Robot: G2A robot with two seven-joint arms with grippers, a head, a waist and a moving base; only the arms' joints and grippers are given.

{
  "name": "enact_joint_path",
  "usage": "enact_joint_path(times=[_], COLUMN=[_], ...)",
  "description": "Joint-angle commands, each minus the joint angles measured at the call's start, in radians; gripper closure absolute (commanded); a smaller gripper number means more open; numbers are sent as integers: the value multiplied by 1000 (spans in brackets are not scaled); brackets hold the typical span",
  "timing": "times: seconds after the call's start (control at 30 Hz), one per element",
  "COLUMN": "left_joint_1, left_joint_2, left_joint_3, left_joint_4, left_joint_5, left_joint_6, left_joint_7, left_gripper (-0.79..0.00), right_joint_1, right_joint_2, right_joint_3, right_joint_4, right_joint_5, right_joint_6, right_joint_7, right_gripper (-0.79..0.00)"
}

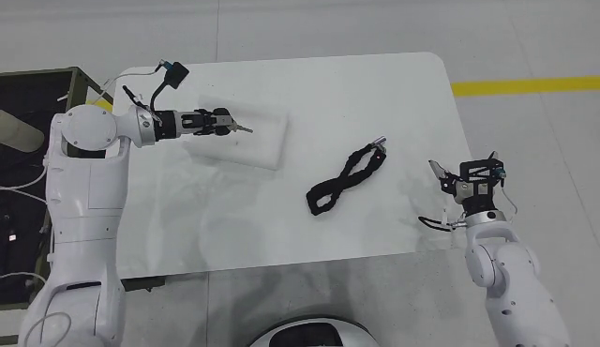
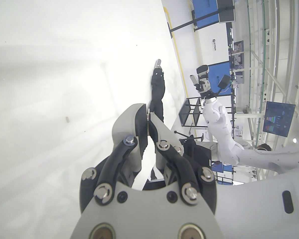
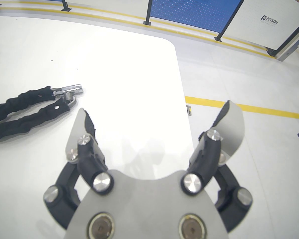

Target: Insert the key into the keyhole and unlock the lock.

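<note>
Your white worktop [image 1: 375, 94] has rounded corners and stands on a pale grey floor [image 1: 525, 28]. A yellow line [image 1: 525, 86] runs along the floor past its far right corner, and blue and white panels [image 3: 199, 1] fence off the room beyond. On the far left part of the worktop lies a white foam pad [image 1: 267, 148]. Your left claw [image 1: 225, 122] is over that pad, stretched out level from the left. It is well above the pad and does not touch it. Its fingers are pressed together on the key [image 1: 245, 128], a thin metal piece whose free end sticks out to the right, toward the middle of the worktop. In the left wrist view the key shows as a narrow sliver pinched between the dark pad of one finger and the silver face of the other. The chain lock [image 1: 345, 180], sleeved in black fabric, lies in a loose twisted loop right of centre, well apart from the key and the pad. Its metal lock body [image 1: 380, 143] is at the far right end of the loop, resting flat on the worktop. The keyhole itself is too small to make out. Your right claw [image 1: 439, 197] is at the right edge of the worktop, to the right of the chain and apart from it. Its fingers are spread wide and hold nothing, and they point away toward the far side, with the lock body off to their left.
</note>
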State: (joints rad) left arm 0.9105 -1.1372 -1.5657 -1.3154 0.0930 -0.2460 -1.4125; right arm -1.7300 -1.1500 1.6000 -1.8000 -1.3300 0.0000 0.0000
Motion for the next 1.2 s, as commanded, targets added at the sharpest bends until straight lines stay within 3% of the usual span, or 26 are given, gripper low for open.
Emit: enact_joint_path(times=[0.0, 0.43, 0.5, 0.57, 0.83, 0.9, 1.17], left_joint_1=[0, 0, 0, 0, 0, 0, 0], left_joint_2=[0, 0, 0, 0, 0, 0, 0], left_joint_3=[0, 0, 0, 0, 0, 0, 0], left_joint_4=[0, 0, 0, 0, 0, 0, 0], left_joint_5=[0, 0, 0, 0, 0, 0, 0], left_joint_6=[0, 0, 0, 0, 0, 0, 0], left_joint_7=[0, 0, 0, 0, 0, 0, 0], left_gripper=[0, 0, 0, 0, 0, 0, 0], right_joint_1=[0, -15, -5, 56, 374, 418, 418], right_joint_2=[0, -1, -7, -18, -65, -76, -76], right_joint_3=[0, -4, -32, -70, -374, -408, -408], right_joint_4=[0, -23, -90, -148, -181, -169, -169], right_joint_5=[0, 20, 99, 175, 92, 64, 64], right_joint_6=[0, -10, 2, 121, 405, 450, 450], right_joint_7=[0, -3, 129, 270, 822, 855, 855], right_gripper=[-785, -785, -785, -785, -785, -785, -785])
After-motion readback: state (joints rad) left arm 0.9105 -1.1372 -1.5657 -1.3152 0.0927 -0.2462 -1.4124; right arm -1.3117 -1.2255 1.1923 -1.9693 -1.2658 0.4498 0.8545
